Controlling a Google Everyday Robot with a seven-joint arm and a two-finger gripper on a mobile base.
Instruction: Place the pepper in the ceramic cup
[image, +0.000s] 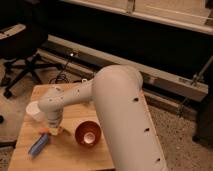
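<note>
My gripper (53, 125) points down over the left part of the wooden table (65, 155), at the end of the big white arm (120, 110) that reaches in from the right. The orange pepper (46, 131) shows just below the gripper, low over the table; most of it is hidden by the gripper. The white ceramic cup (33, 110) stands upright just left of and behind the gripper, close to the table's left edge.
A reddish-brown glossy bowl (87, 133) stands to the right of the gripper. A blue-and-white cylinder (37, 145) lies in front of it near the left edge. A black office chair (20, 45) stands beyond the table at the left, on a speckled floor.
</note>
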